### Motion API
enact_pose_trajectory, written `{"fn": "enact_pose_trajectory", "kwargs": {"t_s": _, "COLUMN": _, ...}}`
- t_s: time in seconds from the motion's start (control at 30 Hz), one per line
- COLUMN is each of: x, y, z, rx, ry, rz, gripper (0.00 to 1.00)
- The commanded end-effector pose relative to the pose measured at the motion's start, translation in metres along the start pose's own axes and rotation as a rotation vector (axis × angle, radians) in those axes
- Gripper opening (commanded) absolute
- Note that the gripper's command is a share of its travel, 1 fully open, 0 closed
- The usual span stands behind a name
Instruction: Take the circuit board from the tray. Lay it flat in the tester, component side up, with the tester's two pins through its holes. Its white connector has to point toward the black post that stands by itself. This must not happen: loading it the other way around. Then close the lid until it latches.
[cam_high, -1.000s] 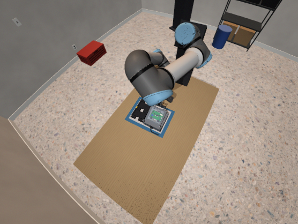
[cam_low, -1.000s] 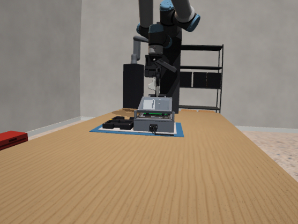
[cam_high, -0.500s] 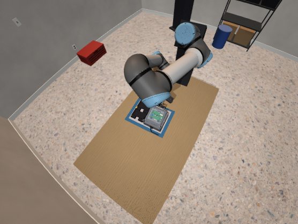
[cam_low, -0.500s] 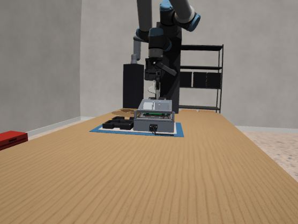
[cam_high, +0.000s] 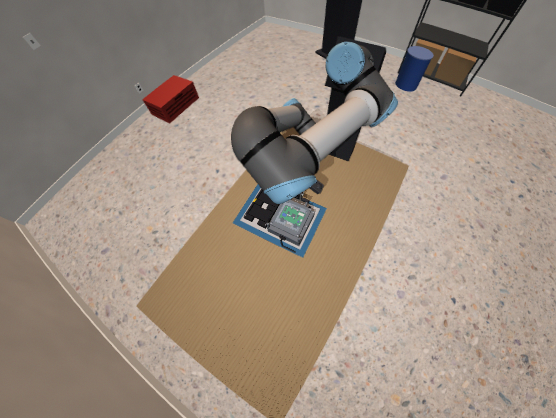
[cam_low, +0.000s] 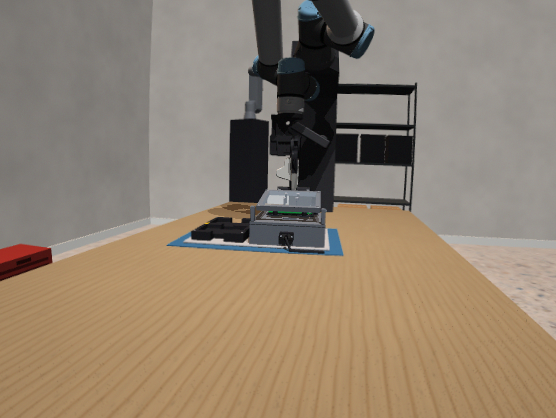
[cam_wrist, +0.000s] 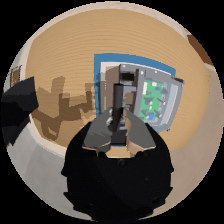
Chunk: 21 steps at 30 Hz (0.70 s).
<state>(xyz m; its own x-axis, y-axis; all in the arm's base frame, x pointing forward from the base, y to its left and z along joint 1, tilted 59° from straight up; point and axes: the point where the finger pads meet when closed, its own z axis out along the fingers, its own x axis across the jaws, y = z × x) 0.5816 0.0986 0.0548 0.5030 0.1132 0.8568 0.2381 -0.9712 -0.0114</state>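
Note:
The grey tester (cam_high: 291, 231) (cam_low: 287, 233) stands on a blue mat (cam_high: 314, 236) (cam_low: 334, 248). The green circuit board (cam_high: 295, 215) (cam_low: 287, 213) (cam_wrist: 152, 100) lies flat inside it, component side up. The tester's lid (cam_low: 292, 198) is tilted low over the board, with a gap left at its front edge. My gripper (cam_low: 295, 186) (cam_wrist: 116, 108) is shut and empty. It points straight down with its fingertips on or just above the back of the lid. In the top view the arm hides the gripper. The black tray (cam_high: 261, 210) (cam_low: 222, 231) left of the tester holds no board.
The wooden table (cam_high: 260, 310) (cam_low: 280, 325) carries the mat. The robot's black pedestal (cam_high: 342, 20) stands at the table's far end. A red crate (cam_high: 171, 98) (cam_low: 22, 257), a blue barrel (cam_high: 414, 68) and a black shelf (cam_high: 465, 40) (cam_low: 380, 145) stand on the floor.

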Motion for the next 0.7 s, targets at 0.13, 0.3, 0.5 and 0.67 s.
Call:
{"fn": "enact_pose_trajectory", "kwargs": {"t_s": 0.13, "x": -0.001, "y": 0.0, "z": 0.009, "rx": 0.0, "ry": 0.0, "rz": 0.0, "gripper": 0.0}}
{"fn": "enact_pose_trajectory", "kwargs": {"t_s": 0.3, "x": -0.001, "y": 0.0, "z": 0.011, "rx": 0.0, "ry": 0.0, "rz": 0.0, "gripper": 0.0}}
{"fn": "enact_pose_trajectory", "kwargs": {"t_s": 0.5, "x": -0.002, "y": 0.0, "z": 0.016, "rx": 0.0, "ry": 0.0, "rz": 0.0, "gripper": 0.0}}
{"fn": "enact_pose_trajectory", "kwargs": {"t_s": 0.67, "x": -0.002, "y": 0.0, "z": 0.02, "rx": 0.0, "ry": 0.0, "rz": 0.0, "gripper": 0.0}}
